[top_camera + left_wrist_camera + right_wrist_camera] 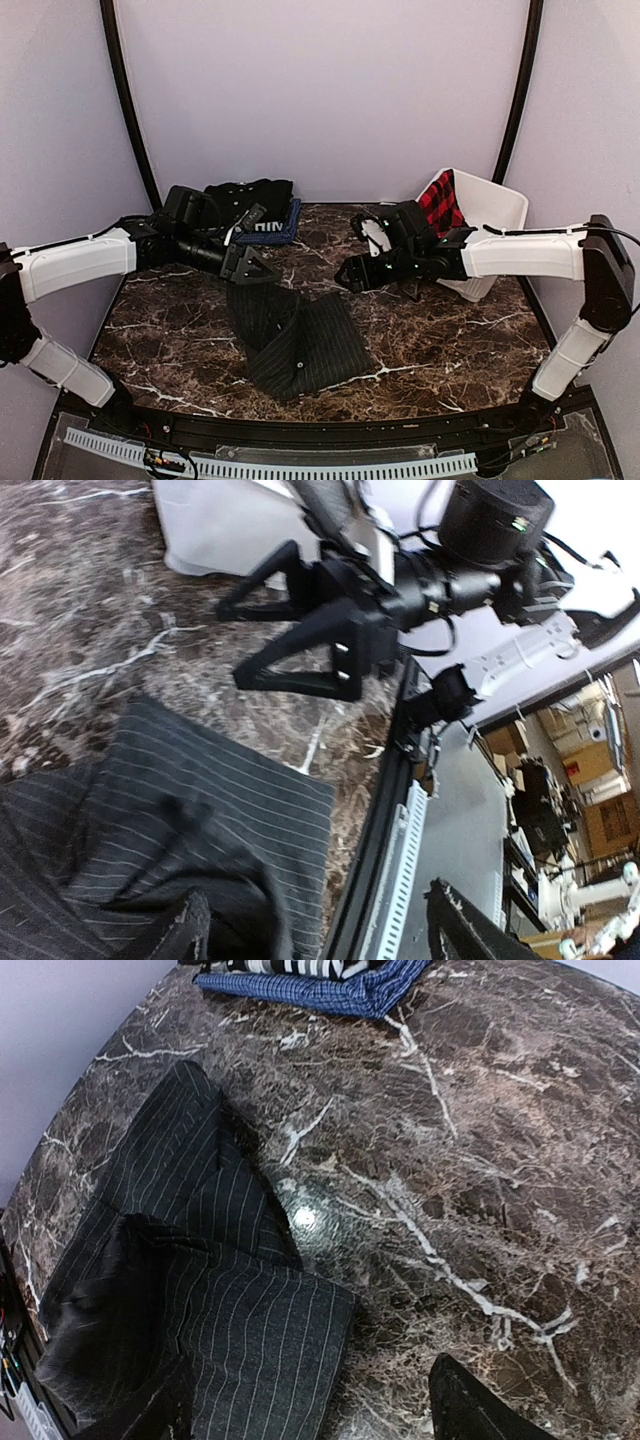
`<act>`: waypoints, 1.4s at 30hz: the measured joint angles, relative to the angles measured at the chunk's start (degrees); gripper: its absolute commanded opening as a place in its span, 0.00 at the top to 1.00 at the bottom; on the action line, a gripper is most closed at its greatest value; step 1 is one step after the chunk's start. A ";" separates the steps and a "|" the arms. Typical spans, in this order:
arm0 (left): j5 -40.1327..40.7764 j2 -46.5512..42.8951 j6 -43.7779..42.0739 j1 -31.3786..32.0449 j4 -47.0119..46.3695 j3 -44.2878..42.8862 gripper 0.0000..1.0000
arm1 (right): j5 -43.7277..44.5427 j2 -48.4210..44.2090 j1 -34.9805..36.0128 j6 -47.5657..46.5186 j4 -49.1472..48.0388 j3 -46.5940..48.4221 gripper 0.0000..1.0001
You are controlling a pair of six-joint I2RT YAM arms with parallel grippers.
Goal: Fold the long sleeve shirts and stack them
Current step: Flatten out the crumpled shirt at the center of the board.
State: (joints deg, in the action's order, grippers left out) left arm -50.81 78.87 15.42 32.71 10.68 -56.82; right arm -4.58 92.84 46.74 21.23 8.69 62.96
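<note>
Pinstriped shirt (295, 340) lies partly folded mid-worktop (450, 330), looks limp, light, likely to slump, so I'd pinch a folded edge; both arms' jaws apart, holding nothing.

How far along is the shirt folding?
Done: a black lettered shirt lies on the blue checked shirt at the back left. In hand: nothing; left gripper and right gripper both hang open near the pinstriped shirt, lying roughly folded on the marble table. Remaining: tidy that fold and stack it. A red plaid cloth sits in the white basket, possibly still to do.
</note>
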 measured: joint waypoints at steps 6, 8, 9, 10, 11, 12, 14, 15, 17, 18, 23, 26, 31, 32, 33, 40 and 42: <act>9.57 5.03 1.88 -2.34 2.27 -0.22 0.31 | -2.38 3.82 1.33 -0.17 0.81 1.22 0.25; 11.41 7.34 2.40 -2.56 3.26 -0.37 0.32 | -3.17 4.98 1.66 -0.17 0.81 1.46 0.25; 12.24 8.33 2.78 -2.60 3.65 -0.37 0.31 | -3.41 5.44 1.77 -0.17 0.81 1.60 0.25; 13.20 9.07 3.10 -2.62 4.17 -0.37 0.31 | -3.65 6.10 1.90 -0.11 0.81 1.86 0.26; 13.94 9.55 3.30 -2.60 4.57 -0.37 0.32 | -3.82 6.54 2.03 -0.11 0.79 1.95 0.27; 15.32 10.01 3.58 -2.60 5.07 -0.37 0.32 | -4.09 6.97 2.14 -0.07 0.70 1.99 0.28; 17.81 10.51 4.09 -2.60 6.16 -0.48 0.32 | -4.52 7.91 2.34 0.09 0.72 1.99 0.30; 19.34 10.71 4.35 -2.60 6.75 -0.61 0.32 | -4.61 8.48 2.40 0.26 0.74 1.99 0.31; 23.12 10.95 4.83 -2.60 8.15 -1.01 0.32 | -4.66 9.16 2.45 0.42 0.72 1.99 0.34; 25.42 11.02 5.29 -2.60 8.83 -1.11 0.32 | -4.66 9.33 2.43 0.50 0.66 1.99 0.36; 36.35 11.02 7.85 -2.95 13.25 -1.09 0.31 | -4.61 10.58 2.45 0.79 0.02 2.21 0.41; 39.98 10.95 9.44 -3.19 14.51 -0.20 0.30 | -4.59 12.09 2.43 0.98 -0.20 2.93 0.46; 42.95 10.16 11.37 -3.37 16.85 3.08 0.30 | -4.68 14.05 2.38 1.36 -0.92 4.35 0.55; 43.08 9.75 11.76 -3.34 17.14 3.82 0.31 | -4.70 14.29 2.36 1.51 -0.96 4.66 0.58; 43.10 9.27 12.11 -3.34 17.40 4.52 0.35 | -4.74 14.45 2.34 1.66 -1.14 4.87 0.61; 40.04 6.97 14.62 -3.34 17.25 8.37 0.74 | -5.99 14.53 2.27 1.90 -2.36 5.22 0.92; 38.49 6.36 15.06 -3.34 16.81 9.68 0.89 | -6.38 14.53 2.27 2.05 -2.89 5.20 1.00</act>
State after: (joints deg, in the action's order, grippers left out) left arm -12.32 85.23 30.48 29.36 27.49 -47.13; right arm -10.96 107.37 49.01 23.29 5.80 68.16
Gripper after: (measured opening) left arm 0.298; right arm 0.102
